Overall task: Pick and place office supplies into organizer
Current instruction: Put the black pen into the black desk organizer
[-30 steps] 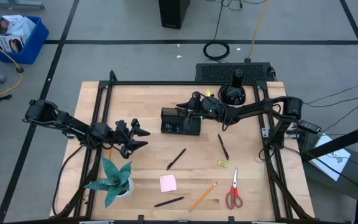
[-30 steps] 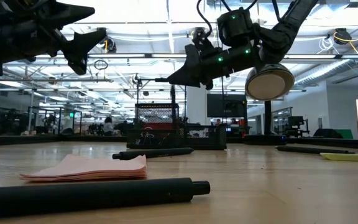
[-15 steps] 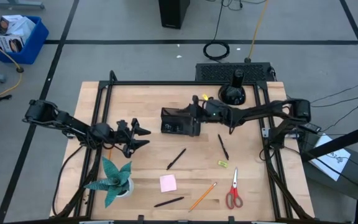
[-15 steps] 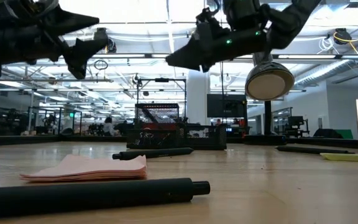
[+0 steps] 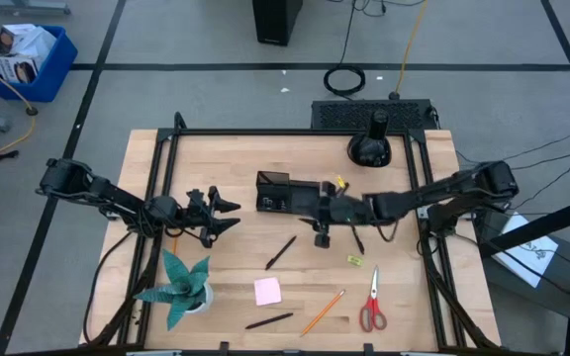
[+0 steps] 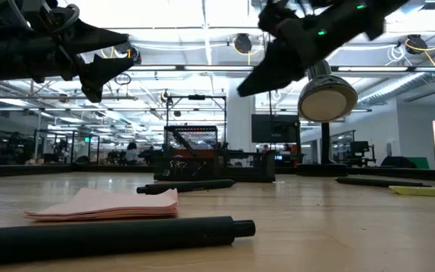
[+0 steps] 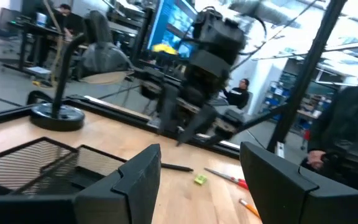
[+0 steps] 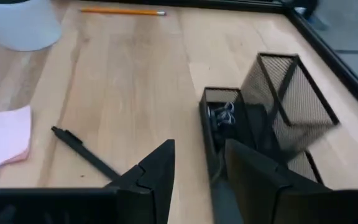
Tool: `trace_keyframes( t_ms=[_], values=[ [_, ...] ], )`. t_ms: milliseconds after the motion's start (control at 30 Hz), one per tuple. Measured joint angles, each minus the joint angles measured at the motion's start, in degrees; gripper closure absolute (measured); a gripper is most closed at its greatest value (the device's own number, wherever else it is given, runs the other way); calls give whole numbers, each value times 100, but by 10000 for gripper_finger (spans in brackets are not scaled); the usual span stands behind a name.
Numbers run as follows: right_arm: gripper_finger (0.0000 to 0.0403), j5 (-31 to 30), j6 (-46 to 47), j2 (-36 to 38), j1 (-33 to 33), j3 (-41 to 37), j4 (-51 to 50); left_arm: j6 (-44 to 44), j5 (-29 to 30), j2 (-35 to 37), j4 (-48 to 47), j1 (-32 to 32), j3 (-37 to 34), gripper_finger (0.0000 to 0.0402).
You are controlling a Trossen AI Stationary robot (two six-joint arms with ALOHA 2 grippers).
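- Your organizer (image 5: 287, 194) is a black wire-mesh tray near the middle of the pale wooden table (image 5: 236, 158); in the right wrist view you see its taller mesh section and a low compartment holding small metal clips (image 8: 219, 114).
- Your right gripper (image 5: 321, 233) hangs above the table just beside the organizer's corner, between it and a black pen (image 5: 281, 251). Its two dark fingers are spread apart and carry nothing.
- Your left gripper (image 5: 224, 217) waits above the table's left part, well apart from the organizer, with its fingers also released and empty.
- The supplies lie flat and loose on the wood: a second black pen (image 5: 354, 233), a small yellow piece (image 5: 354, 261), red-handled scissors (image 5: 371, 303), an orange pencil (image 5: 322, 311), a third black pen (image 5: 269, 320) and a square pink sticky-note pad (image 5: 268, 290).
- The teal spiky plant (image 5: 180, 285) stands near the front left edge.
- You have bare wood between the organizer and the pens.
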State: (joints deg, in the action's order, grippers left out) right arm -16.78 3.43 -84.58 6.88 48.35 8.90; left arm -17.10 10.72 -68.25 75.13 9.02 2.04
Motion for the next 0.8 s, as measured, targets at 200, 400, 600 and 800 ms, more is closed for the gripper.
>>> trace_keyframes(
  t_ms=[200, 400, 600, 800],
  values=[
    [271, -1580, 1347, 609, 949, -1065, 453, 9, 29, 0, 4, 0, 0, 178],
    [271, -3630, 3276, 1217, 2112, -2371, 797, 13, 136, 0, -21, 0, 0, 179],
    [271, -4087, 5054, 943, 2875, -3033, 1054, 32, 138, 0, -15, 0, 0, 179],
    [271, -4736, 4771, 840, 3233, -2748, 1075, 29, 138, 0, -25, 0, 0, 178]
  ],
)
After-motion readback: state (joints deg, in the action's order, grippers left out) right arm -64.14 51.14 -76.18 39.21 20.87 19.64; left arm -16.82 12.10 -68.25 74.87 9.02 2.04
